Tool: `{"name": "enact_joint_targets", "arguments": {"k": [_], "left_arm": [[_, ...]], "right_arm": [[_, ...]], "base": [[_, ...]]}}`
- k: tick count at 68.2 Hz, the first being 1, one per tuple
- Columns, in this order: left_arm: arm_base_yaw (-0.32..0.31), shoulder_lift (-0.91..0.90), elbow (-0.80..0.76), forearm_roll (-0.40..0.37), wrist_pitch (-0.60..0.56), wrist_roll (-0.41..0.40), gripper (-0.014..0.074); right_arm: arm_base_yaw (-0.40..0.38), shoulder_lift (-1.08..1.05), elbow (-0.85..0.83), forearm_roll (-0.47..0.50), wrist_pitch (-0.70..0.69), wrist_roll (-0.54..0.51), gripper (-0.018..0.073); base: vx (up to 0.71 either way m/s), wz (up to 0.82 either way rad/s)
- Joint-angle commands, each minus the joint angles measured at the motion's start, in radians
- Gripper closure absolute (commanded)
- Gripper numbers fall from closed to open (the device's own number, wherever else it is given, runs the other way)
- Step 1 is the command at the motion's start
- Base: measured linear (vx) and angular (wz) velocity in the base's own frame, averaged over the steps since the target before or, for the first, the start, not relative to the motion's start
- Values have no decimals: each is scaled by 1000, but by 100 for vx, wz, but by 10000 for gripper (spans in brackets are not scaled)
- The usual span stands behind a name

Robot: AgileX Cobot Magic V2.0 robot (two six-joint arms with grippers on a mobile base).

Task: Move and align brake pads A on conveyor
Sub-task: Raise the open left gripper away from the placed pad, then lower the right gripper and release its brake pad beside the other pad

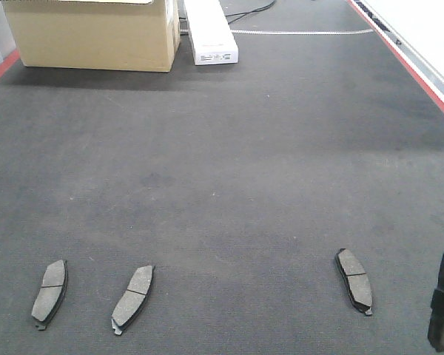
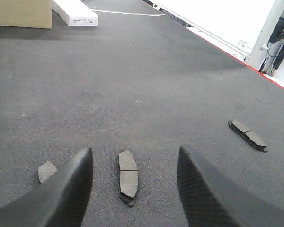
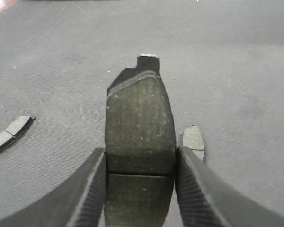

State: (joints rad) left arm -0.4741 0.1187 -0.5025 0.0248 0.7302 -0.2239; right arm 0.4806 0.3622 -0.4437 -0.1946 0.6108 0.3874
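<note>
Plainly dark grey, groove-crossed brake pads (image 1: 133,297)

This looked like an industrial workshop or factory line: a wide charcoal conveyor (image 1: 229,163) with red-painted frame edges carried loose brake pads A (image 1: 132,298), a cardboard carton (image 1: 96,33) and a long white box (image 1: 210,31) sat at its far end, and what seemed a cable trailed behind
</note>
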Motion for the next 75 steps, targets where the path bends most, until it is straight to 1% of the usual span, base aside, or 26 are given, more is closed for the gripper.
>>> {"name": "enact_joint_targets", "arguments": {"k": [1,9,14,24,33,43,51,66,75], "left_arm": [[-5,16,-20,-1,-83,-1,220],[-5,16,-20,-1,-83,-1,220],[-5,16,-20,-1,-83,-1,220],[-5,16,-20,-1,-83,-1,220],[-5,16,-20,-1,-83,-1,220],[-5,16,-20,-1,-83,-1,220],[-5,16,-20,-1,-83,-1,220],[-5,16,-20,-1,-83,-1,220],[-5,16,-20,-1,-83,-1,220]], "right_arm": [[-1,17,-34,32,-58,9,564],[-1,55,-34,36,-69,7,561],[-1,112,-59,60,-67,5,552],[-1,326,-179,101,-17,-60,512],[-1,580,-293,167,-5,-63,476],[-1,845,-414,169,14,-73,462],[-1,1019,-488,172,21,-71,460],[-1,1250,-586,218,47,-61,452],[-1,1335,-624,233,49,-61,404]], "base": [[0,0],[0,0],[0,0],[0,0],[0,0],[0,0],[0,0],[0,0],[0,0]]}}
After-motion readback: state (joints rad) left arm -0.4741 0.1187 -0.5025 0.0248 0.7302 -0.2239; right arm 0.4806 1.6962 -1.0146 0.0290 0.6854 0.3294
